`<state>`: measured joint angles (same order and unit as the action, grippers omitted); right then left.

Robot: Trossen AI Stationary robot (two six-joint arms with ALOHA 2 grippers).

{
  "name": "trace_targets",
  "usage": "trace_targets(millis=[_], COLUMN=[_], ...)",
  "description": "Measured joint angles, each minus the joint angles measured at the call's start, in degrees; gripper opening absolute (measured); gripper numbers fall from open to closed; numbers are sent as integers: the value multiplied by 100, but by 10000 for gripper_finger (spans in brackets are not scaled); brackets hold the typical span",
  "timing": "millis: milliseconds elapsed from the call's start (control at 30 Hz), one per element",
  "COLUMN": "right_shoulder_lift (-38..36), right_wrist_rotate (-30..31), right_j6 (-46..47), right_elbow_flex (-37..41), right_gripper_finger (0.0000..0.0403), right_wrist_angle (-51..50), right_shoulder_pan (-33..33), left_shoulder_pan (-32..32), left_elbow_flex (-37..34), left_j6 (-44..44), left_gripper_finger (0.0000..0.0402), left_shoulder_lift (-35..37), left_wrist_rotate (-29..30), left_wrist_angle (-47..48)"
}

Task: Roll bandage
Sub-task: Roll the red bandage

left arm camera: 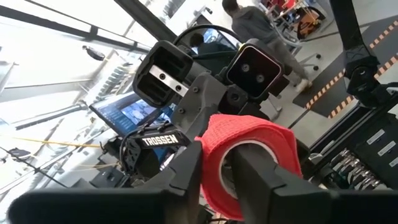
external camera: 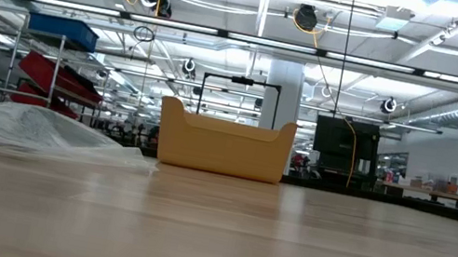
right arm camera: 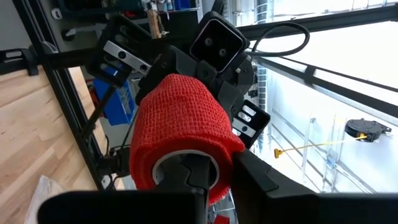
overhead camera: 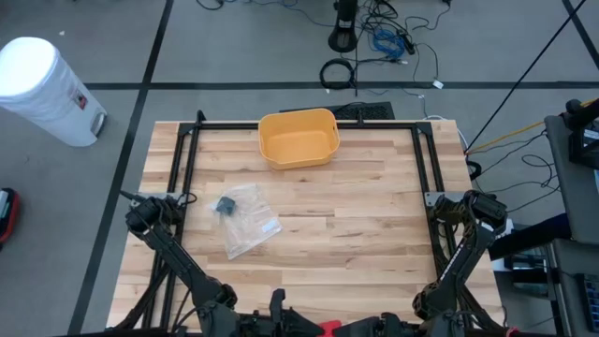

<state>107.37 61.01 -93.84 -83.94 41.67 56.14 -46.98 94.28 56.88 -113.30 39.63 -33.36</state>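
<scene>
A red bandage roll (left arm camera: 245, 134) with a white core is held up in the air between my two grippers, over the table's near edge. In the high view only a sliver of the roll (overhead camera: 328, 329) shows at the bottom border. My left gripper (left arm camera: 217, 155) is shut on one open end of the roll. My right gripper (right arm camera: 214, 163) is shut on the other open end of the roll (right arm camera: 180, 118). The grippers face each other, and each wrist view shows the other arm's hand just beyond the roll. The low view shows neither roll nor grippers. My left gripper has the roll's wall at its open end (left arm camera: 211, 171) between its fingers: one finger (left arm camera: 264, 180) reaches into the white core, the other (left arm camera: 180, 177) lies outside. It comes about level from the table's left. The roll is clear of the table. My right gripper holds the opposite end's wall (right arm camera: 222, 177): one finger (right arm camera: 183, 183) sits in the core, the other (right arm camera: 252, 180) outside. It comes about level from the table's right, along the roll's axis. The roll stays lifted clear.
A yellow bin (overhead camera: 299, 137) stands at the table's far middle. A clear plastic bag (overhead camera: 245, 218) with a dark item lies left of centre. A black frame (overhead camera: 187, 140) edges the table. A person (left arm camera: 255, 25) stands in the room beyond.
</scene>
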Motion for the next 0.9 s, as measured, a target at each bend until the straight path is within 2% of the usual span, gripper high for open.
trace_targets(millis=[500,800,900], right_shoulder_lift=[0,0,0], right_wrist_rotate=[57,87,92], right_j6=[17,15,15], right_elbow_flex=[0,0,0], right_gripper_finger=[34,34,34], right_wrist_angle=[-2,-2,-2], right_shoulder_pan=[-7,-15,-17], left_shoulder_pan=[13,11,9], left_elbow_flex=[0,0,0], left_j6=[61,68,71], left_gripper_finger=[20,22,34], left_shoulder_lift=[0,0,0], left_wrist_rotate=[10,156,185], left_wrist_angle=[-7,-7,-7])
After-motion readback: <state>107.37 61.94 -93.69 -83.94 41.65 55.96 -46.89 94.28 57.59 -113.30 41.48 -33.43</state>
